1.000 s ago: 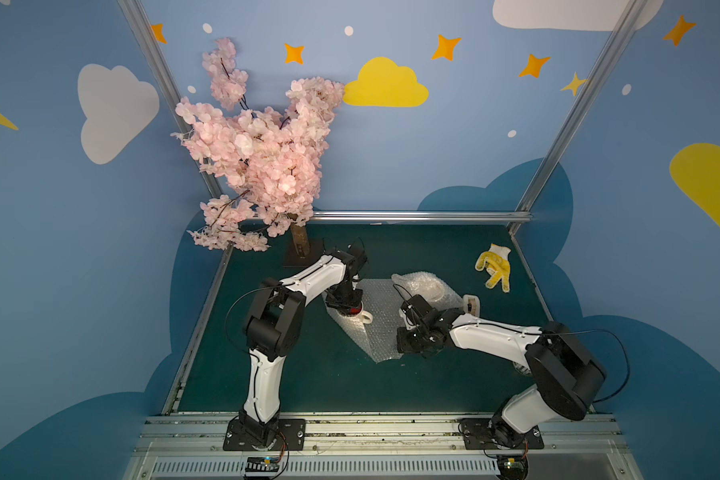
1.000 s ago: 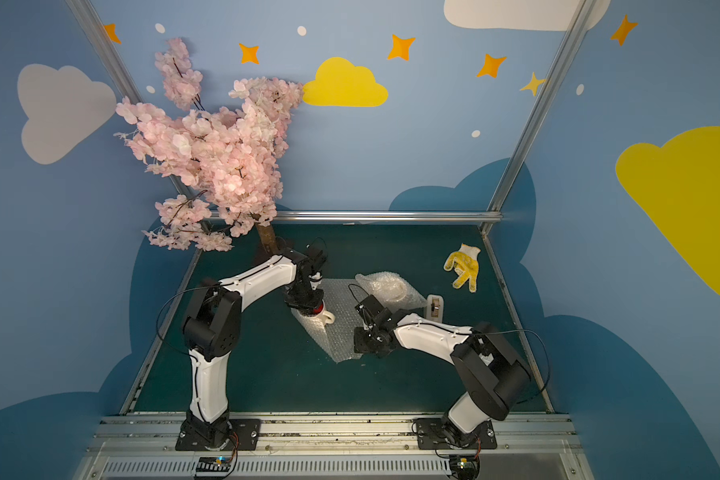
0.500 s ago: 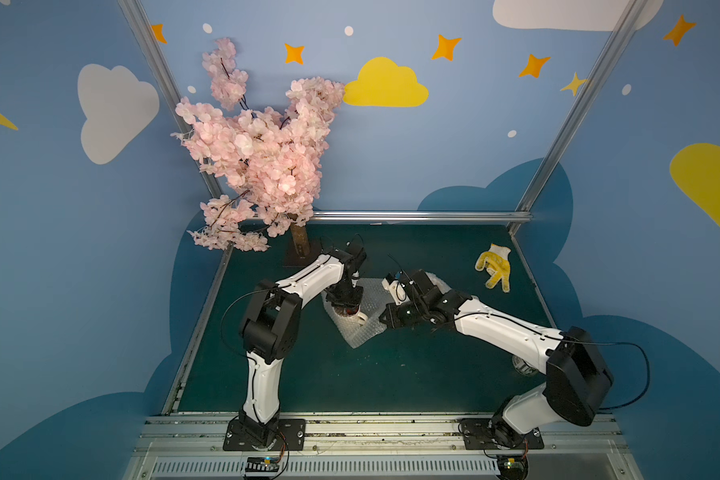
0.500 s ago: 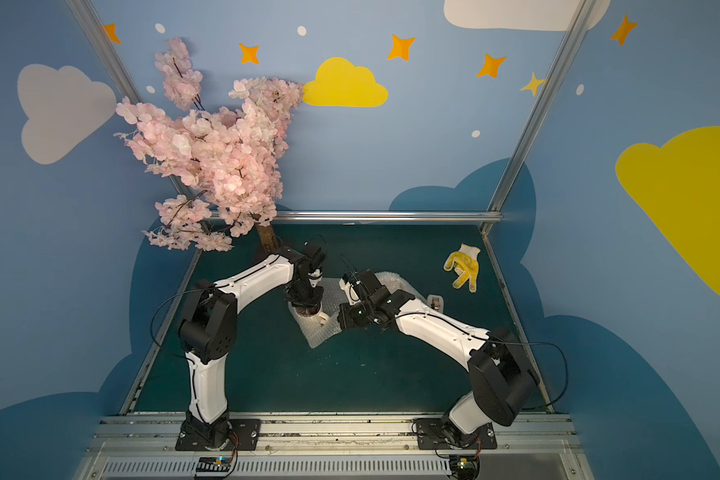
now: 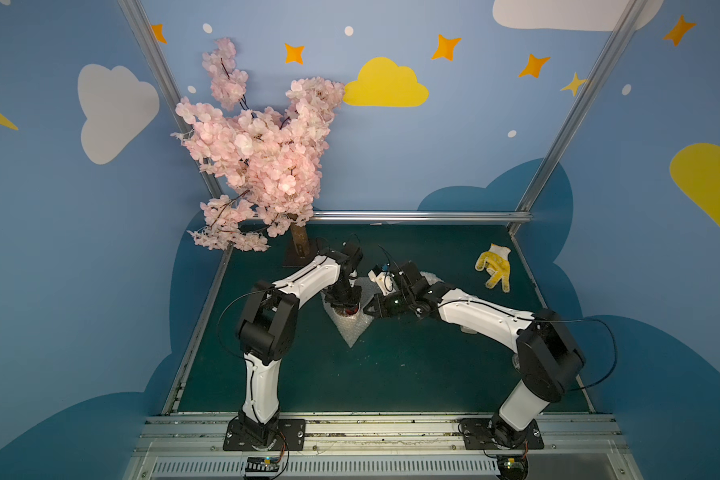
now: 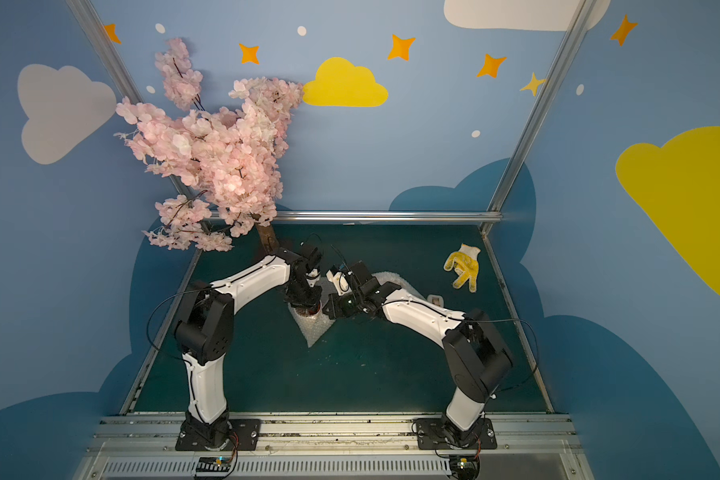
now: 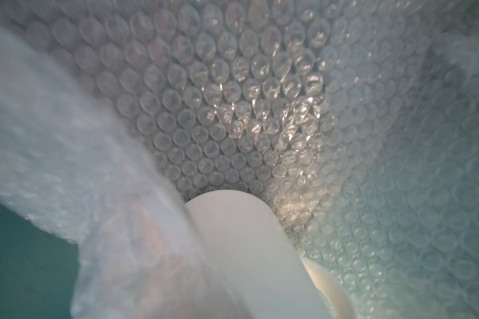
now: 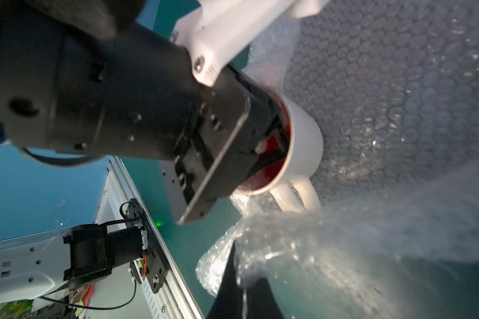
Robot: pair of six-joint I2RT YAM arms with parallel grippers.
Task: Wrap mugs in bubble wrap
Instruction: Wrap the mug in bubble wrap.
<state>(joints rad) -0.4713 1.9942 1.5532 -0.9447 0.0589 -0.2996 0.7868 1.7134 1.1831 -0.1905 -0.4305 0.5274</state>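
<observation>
The mug [image 8: 302, 143], cream outside and red inside, stands on the wrap [image 5: 352, 328] in the middle of the green table [image 5: 391, 374], its handle [image 8: 296, 196] pointing toward the right gripper [image 8: 242, 276]. The left gripper [image 8: 271, 143] reaches down into the mug's mouth; its fingers [image 8: 262, 145] are partly spread inside the red cup, and I cannot tell whether they press the wall or merely sit within it. In the left wrist view the mug's outer wall fills the foreground with wrap [image 7: 260, 110] rising all around it. The right gripper, just beside the mug on the handle side, is clamped tight on a bunched edge of the wrap [image 8: 274, 248] and lifts that film up against the mug's side. In both top views one pointed corner of the sheet [image 6: 314, 332] lies flat on the table, on the mug's near side. A second bundle of wrap [image 6: 391, 280] sits behind the right arm, beyond the mug. A yellow glove [image 5: 494, 266] lies well apart from the mug, toward the far right corner.
</observation>
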